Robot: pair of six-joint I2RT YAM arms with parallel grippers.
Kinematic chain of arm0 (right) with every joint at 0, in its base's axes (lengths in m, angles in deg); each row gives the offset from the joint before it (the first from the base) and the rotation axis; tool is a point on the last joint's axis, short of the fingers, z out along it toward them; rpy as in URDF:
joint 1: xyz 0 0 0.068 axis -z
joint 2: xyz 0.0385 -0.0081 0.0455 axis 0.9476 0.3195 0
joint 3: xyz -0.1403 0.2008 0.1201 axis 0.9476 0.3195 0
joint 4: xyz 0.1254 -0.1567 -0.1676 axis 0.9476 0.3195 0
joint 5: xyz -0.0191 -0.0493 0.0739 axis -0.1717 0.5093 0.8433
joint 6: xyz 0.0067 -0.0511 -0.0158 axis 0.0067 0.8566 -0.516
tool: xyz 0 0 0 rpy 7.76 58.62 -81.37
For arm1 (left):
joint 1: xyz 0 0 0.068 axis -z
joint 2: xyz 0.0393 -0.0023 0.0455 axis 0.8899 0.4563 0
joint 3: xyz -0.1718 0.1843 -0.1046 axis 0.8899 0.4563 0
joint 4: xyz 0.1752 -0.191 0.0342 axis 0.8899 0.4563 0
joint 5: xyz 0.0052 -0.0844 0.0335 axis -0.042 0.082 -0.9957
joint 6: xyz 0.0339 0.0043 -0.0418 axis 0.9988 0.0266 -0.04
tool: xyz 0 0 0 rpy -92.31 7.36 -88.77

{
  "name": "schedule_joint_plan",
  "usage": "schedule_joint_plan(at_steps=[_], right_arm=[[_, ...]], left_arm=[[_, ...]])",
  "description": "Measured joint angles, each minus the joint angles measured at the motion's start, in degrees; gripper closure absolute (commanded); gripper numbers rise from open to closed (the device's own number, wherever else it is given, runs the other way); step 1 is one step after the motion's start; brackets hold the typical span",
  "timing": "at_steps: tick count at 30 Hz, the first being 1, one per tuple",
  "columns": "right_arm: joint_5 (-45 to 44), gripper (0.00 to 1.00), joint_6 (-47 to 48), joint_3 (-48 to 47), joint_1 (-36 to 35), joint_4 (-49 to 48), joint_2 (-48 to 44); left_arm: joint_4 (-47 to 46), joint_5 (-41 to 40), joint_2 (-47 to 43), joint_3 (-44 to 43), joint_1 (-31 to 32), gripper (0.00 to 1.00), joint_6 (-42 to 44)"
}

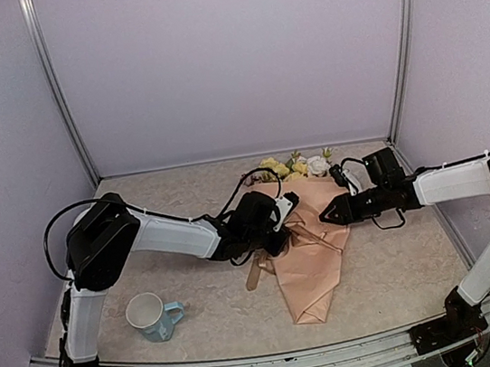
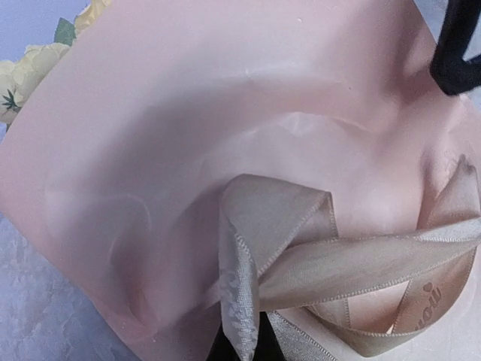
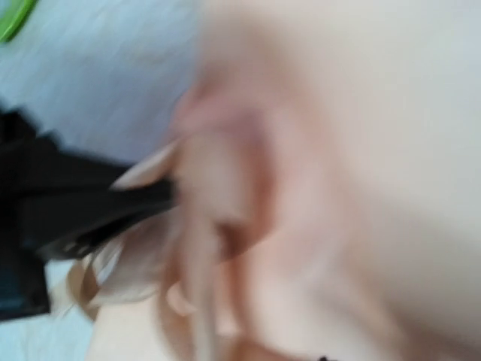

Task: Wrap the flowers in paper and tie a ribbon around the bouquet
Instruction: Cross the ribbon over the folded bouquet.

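Left gripper [image 1: 287, 220] is clamped on the ribbon [image 2: 353, 263] at the left edge of the paper [image 1: 307, 266]; the right gripper [image 1: 325, 215], at the paper's right side, is part open. Lying on the table [image 1: 182, 192], the paper forms a cone holding the flowers [image 1: 293, 166], blooms at the far end. Near the left arm stands an upright blue mug [image 1: 150, 317].

Left arm [image 1: 175, 234] is stretched low toward the middle, and the left gripper [image 1: 277, 231] is clamped tight on the ribbon [image 2: 301, 256]. Right arm [image 1: 455, 181] is bent in from the side with the right gripper [image 1: 327, 214] pointed left, near the other one. Its jaws are part open tbh.
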Motion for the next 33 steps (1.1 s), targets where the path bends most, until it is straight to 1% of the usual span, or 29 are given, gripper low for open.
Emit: schedule_joint_plan(at_steps=[3,6,8,9,11,13,15,18,21,23,27,29,31,33], right_arm=[[-0.9,0.54,0.3,-2.4,4.0,2.3,0.3],[-1.1,0.53,0.5,-2.9,8.9,4.3,0.0],[-1.3,0.56,0.5,-2.8,12.7,6.0,-0.3],[-1.5,0.59,0.4,-2.8,14.2,6.6,-0.7],[-1.7,0.62,0.3,-2.8,16.2,7.2,-1.7],[-1.1,0.62,0.7,-2.8,16.0,7.1,-2.5],[-0.3,0.61,1.2,-3.3,14.3,7.4,-2.6],[-0.3,0.56,2.0,-5.0,12.7,9.0,-2.5],[-0.7,0.54,2.0,-5.8,15.1,9.8,-3.2],[-0.3,0.54,1.6,-5.8,20.5,11.0,-3.9],[1.3,0.57,-0.5,-5.7,34.6,11.3,-4.2],[1.4,0.61,-1.7,-5.1,38.6,10.6,-4.6],[0.8,0.63,-2.6,-4.2,38.4,10.1,-6.1],[-1.2,0.63,-2.1,-4.1,33.7,9.7,-7.7]], left_arm=[[2.4,-1.6,0.2,-2.0,-0.6,1.00,-0.3],[2.7,-2.6,0.2,-2.8,-1.6,1.00,-0.3],[2.6,-2.6,0.2,-2.1,-1.9,1.00,-0.3],[2.5,-2.6,0.2,-1.5,-1.9,1.00,-0.3],[2.4,-2.6,0.2,-0.3,-1.6,1.00,-0.2],[2.5,-2.6,0.2,0.2,-1.0,1.00,0.1],[2.5,-2.7,0.2,0.1,-0.5,1.00,0.5],[2.6,-3.0,0.2,-0.2,-0.2,1.00,0.9],[2.7,-3.1,0.2,-0.2,-0.3,1.00,0.9],[2.7,-3.0,0.2,-0.1,-0.5,1.00,0.9],[2.7,-2.9,0.2,0.2,-0.7,1.00,0.9],[2.6,-2.9,0.2,0.2,-0.7,1.00,0.9],[2.6,-2.8,0.2,0.2,-0.7,1.00,0.9],[2.5,-2.8,0.2,0.2,-0.7,1.00,0.9]])
